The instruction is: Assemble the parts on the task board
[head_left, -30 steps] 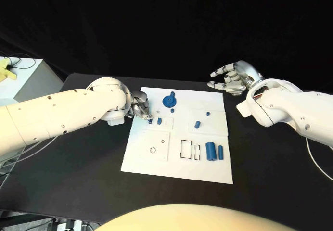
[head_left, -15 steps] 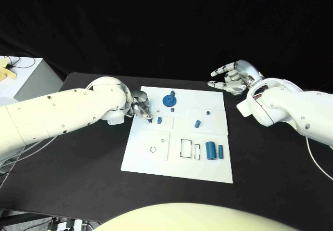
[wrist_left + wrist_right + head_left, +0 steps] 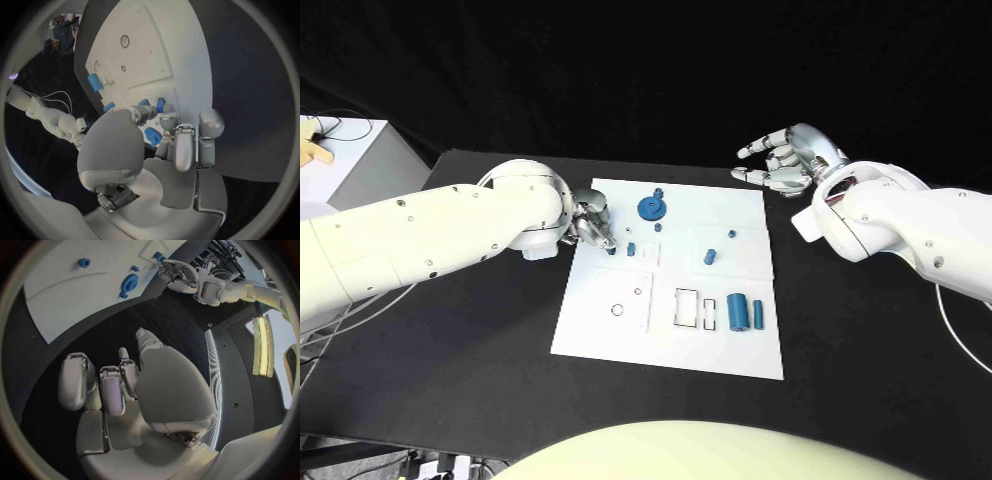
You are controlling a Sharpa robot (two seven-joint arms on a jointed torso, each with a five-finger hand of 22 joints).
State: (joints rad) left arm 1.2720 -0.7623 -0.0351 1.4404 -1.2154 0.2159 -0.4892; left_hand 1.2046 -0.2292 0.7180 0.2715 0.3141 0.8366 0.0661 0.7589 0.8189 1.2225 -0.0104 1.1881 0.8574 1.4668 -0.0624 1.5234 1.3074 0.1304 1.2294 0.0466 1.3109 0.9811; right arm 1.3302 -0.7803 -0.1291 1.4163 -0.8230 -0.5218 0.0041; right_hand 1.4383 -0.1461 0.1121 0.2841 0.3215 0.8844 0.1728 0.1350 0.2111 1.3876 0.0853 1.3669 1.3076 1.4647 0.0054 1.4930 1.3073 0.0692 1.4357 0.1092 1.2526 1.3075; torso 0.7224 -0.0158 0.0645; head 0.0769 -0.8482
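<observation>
Black table carries the white task board at centre. Left robot hand sits at the board's 9 o'clock edge, fingers curled down by two small blue parts; can't tell if it's pinching one. Right robot hand hovers off the board's 1 o'clock corner, fingers spread, grasping nothing. Blue gear part at the board's 12 o'clock. Two blue cylinders lie at 4 o'clock, next to rectangular slots.
</observation>
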